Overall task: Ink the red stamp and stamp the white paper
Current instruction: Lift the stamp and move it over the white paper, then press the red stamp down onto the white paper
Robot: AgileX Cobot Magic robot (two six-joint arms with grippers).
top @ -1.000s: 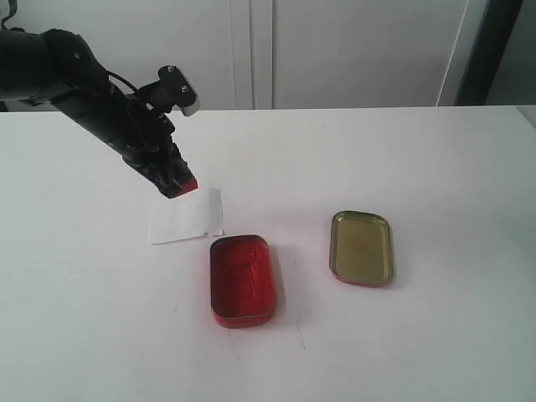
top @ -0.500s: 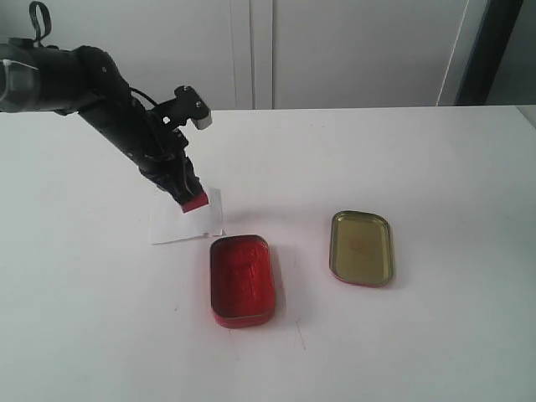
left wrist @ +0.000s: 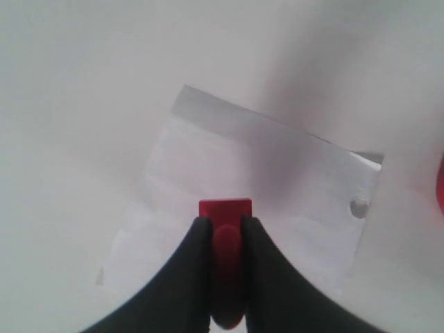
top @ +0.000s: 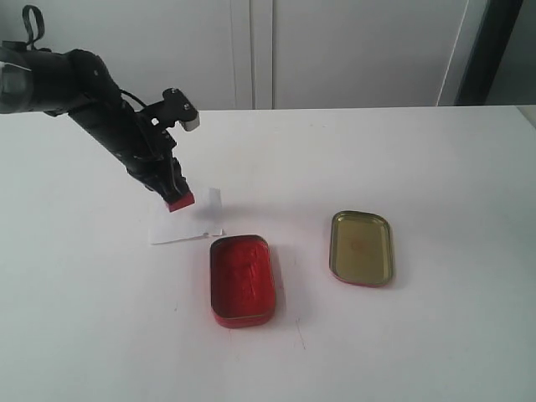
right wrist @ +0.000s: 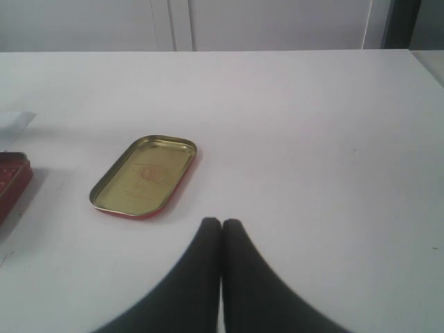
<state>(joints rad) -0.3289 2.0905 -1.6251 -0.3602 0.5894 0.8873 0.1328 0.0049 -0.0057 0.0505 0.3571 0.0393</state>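
My left gripper (top: 170, 191) is shut on the red stamp (top: 179, 201), its black fingers (left wrist: 198, 239) clamping the knobbed handle. The stamp's square base (left wrist: 225, 209) points down at the white paper (left wrist: 277, 187) and hangs over its upper-left part. In the exterior view the paper (top: 194, 222) lies left of centre, partly hidden by the arm. I cannot tell whether the base touches the sheet. The right gripper (right wrist: 221, 223) is shut with nothing between its fingers, above bare table, and does not show in the exterior view.
The open red ink-pad tin (top: 242, 279) lies just in front of the paper; its edge shows in the right wrist view (right wrist: 12, 182). Its gold-lined lid (top: 361, 247) rests to the right, also seen as the lid (right wrist: 144, 174) ahead of the right gripper. White cabinets stand behind the table.
The left arm swung right over the paper with the stamp, then drew back slightly left. The stamp now sits over the paper's upper-left part. The tins and paper stayed put.
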